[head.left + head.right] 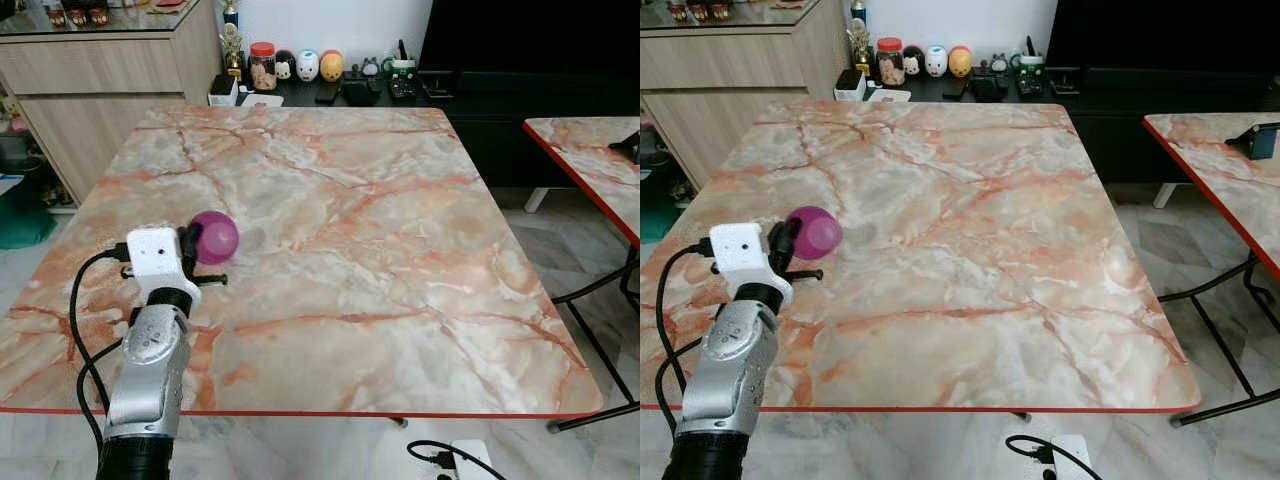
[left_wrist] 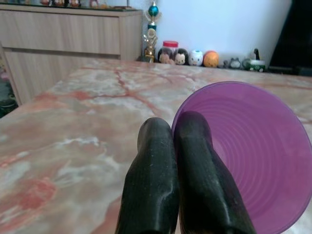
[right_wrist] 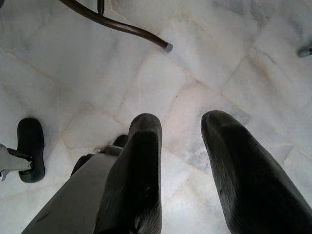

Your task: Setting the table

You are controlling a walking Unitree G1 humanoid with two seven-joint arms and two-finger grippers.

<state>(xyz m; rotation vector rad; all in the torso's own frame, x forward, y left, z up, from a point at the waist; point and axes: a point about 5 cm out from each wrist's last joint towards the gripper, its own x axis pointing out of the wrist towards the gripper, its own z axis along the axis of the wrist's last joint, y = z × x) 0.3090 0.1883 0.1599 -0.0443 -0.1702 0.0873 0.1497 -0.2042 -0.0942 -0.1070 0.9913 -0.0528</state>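
Your left gripper (image 2: 170, 146) has its two black fingers pinched together on the rim of a translucent purple plastic bowl (image 1: 214, 237), holding it tipped on its side just above the near left part of the square marble-patterned table with orange veins and a red edge (image 1: 380, 250); whether the bowl touches the top, you cannot tell. Your right gripper (image 3: 187, 146) hangs over the pale marble floor tiles (image 3: 204, 58), its fingers spread apart around nothing, near a dark curved table leg (image 3: 122, 27)
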